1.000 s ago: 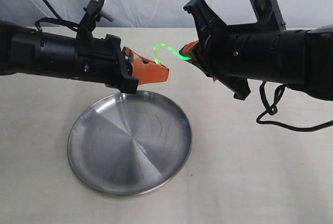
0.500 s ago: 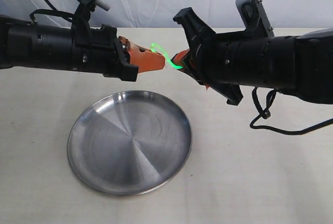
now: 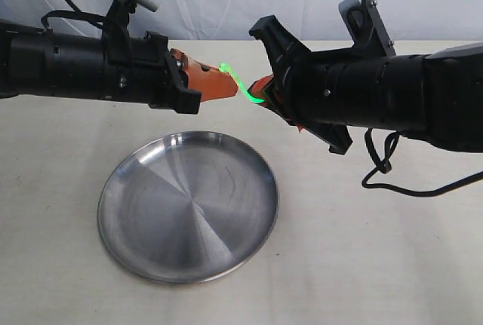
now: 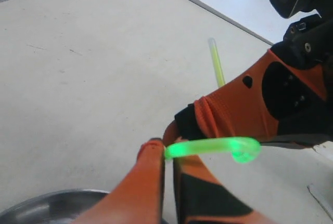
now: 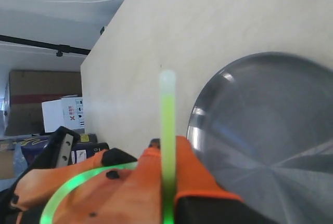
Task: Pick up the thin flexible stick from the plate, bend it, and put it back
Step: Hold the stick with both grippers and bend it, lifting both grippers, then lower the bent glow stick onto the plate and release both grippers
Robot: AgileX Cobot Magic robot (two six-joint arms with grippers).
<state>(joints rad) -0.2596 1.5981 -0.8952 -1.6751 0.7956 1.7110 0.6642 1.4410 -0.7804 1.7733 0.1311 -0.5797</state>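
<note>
The thin flexible stick (image 3: 238, 84), glowing lime green, is held in the air between both grippers and curls into a tight S-shaped bend. My left gripper (image 3: 231, 88) is shut on one end of it, and the stick (image 4: 208, 147) leaves its tips and hooks round. My right gripper (image 3: 259, 88) is shut on the other end, a little way from the left one. In the right wrist view the stick (image 5: 167, 115) runs straight out past the right gripper (image 5: 167, 147). The plate (image 3: 189, 219) lies below with nothing on it.
The beige table (image 3: 377, 249) carries only the plate. A black cable (image 3: 389, 167) hangs under the right arm. Boxes (image 5: 47, 104) stand beyond the table's far edge.
My left gripper has risen slightly, my right one has dipped slightly, and they have come closer together. The stick's wide arc has tightened into a small curl between them.
</note>
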